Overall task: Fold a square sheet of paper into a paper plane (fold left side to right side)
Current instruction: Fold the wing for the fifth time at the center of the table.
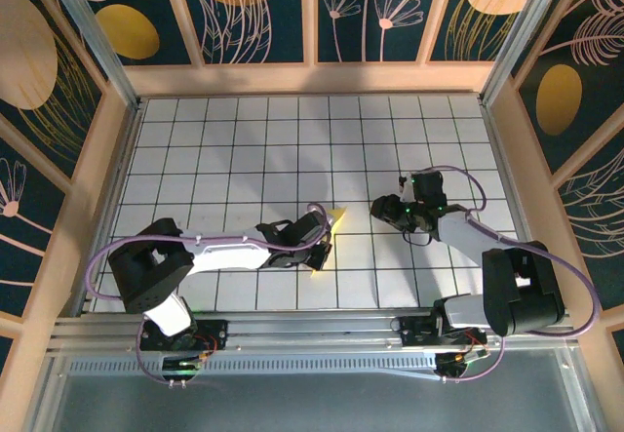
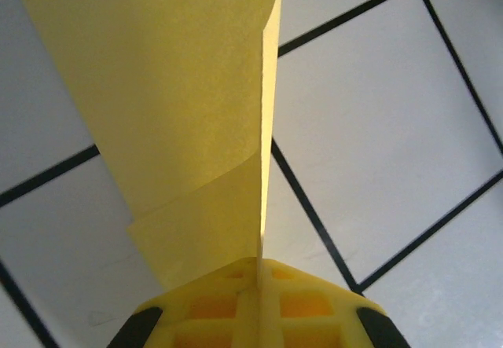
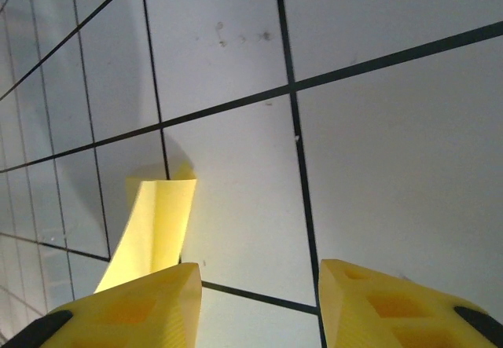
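You have bright, even overhead light on the white tiles; soft grey shadows fall toward 12 o'clock. Your left wrist view shows the yellow paper glowing along its edge; the right wrist view is sharp, with shadow at 9 o'clock

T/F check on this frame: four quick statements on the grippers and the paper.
1. The left gripper is shut on the paper. True.
2. The right gripper holds the paper too. False: its jaws stand open, with bare table between them.
3. The paper lies flat. False: it bends in a curve, pinched at one end by the left gripper.
4. The table is white tiles with dark grid lines. True.
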`<state>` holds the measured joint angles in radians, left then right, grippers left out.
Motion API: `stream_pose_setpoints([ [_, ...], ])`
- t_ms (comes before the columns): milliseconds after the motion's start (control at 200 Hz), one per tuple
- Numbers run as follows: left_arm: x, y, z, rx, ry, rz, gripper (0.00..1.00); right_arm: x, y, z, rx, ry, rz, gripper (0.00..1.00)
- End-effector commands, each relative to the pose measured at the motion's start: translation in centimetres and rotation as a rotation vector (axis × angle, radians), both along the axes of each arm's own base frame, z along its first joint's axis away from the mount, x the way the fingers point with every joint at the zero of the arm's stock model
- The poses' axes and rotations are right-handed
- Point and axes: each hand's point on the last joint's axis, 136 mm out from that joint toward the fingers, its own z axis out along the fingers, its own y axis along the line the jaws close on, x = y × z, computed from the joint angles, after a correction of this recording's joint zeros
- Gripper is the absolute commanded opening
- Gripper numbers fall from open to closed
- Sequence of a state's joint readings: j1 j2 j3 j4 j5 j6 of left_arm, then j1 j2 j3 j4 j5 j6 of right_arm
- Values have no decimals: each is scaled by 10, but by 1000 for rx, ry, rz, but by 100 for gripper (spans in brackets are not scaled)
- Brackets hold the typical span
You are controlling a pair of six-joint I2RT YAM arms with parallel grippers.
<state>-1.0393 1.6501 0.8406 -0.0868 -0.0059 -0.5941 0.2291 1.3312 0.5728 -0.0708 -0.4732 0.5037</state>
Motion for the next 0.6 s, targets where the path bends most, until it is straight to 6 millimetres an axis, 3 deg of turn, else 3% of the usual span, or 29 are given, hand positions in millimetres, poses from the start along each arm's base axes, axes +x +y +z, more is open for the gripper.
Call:
stream_pose_setpoints([
  [0,-4,-11,6,-133,83,5,0,1,12,13,56,-64,47,44],
  [425,3,-22,12,-362,205,76,0,-9,39,11,99,-86,112,43],
  [596,1,-24,2,-381,255,95,0,-10,48,9,107,-84,130,42],
])
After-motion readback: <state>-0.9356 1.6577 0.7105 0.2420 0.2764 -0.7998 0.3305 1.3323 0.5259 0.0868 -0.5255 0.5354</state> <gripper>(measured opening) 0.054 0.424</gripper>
